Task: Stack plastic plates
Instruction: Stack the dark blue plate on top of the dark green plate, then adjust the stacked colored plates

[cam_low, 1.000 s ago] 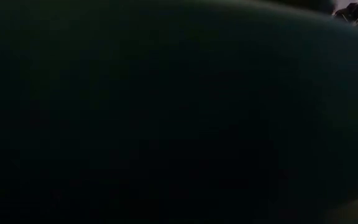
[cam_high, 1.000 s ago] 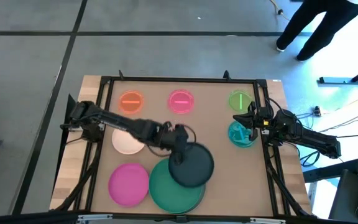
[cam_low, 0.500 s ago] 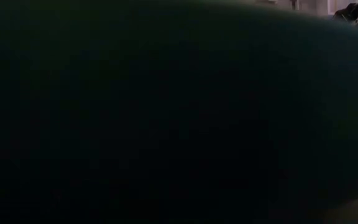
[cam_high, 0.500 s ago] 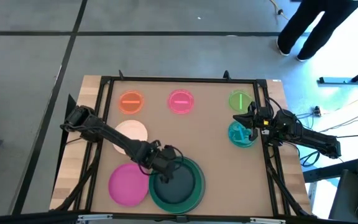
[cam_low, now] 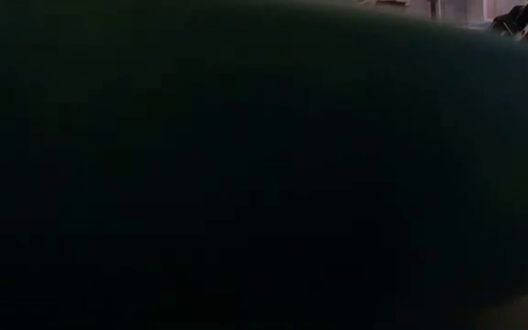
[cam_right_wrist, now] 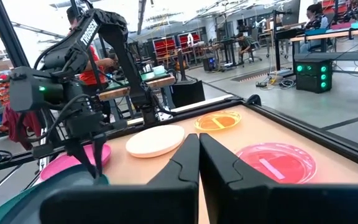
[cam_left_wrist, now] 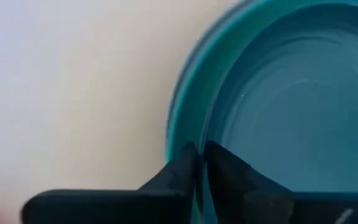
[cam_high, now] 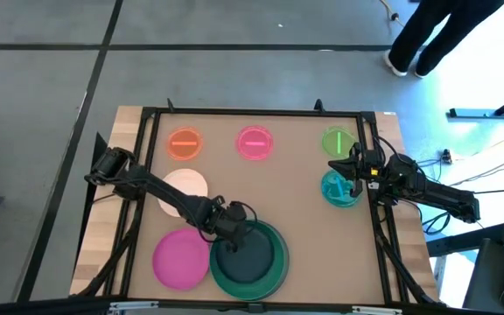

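Note:
In the high view my left gripper [cam_high: 224, 229] is shut on a dark blue plate [cam_high: 252, 255], which lies inside the large teal plate [cam_high: 274, 273] near the table's near edge. A magenta plate [cam_high: 180, 260] lies to their left, and a cream plate [cam_high: 185, 186] beyond that. Small orange [cam_high: 185, 143], pink [cam_high: 254, 143] and green [cam_high: 337, 142] plates sit along the far edge. My right gripper [cam_high: 350, 171] is shut and holds nothing, at the far edge of a small teal plate [cam_high: 339, 191]. No grey plate shows. My left gripper [cam_left_wrist: 201, 163] pinches the dark blue plate's rim [cam_left_wrist: 202, 138] on its far-left side, one finger inside the rim and one outside. The fingers come slanting down from the table's left. The plate lies flat within the large teal plate [cam_left_wrist: 182, 106].
A black frame [cam_high: 252, 112] rails the tabletop on all sides. The large teal plate stands right in front of the low camera and darkens that view [cam_low: 246, 183]. A person's legs [cam_high: 418, 39] show on the floor beyond the far right corner.
My left gripper has moved toward the near edge and a little left, going down, still shut on the dark blue plate. The plate overhung the teal plate's far right rim and now lies centred inside it. My right arm has kept still.

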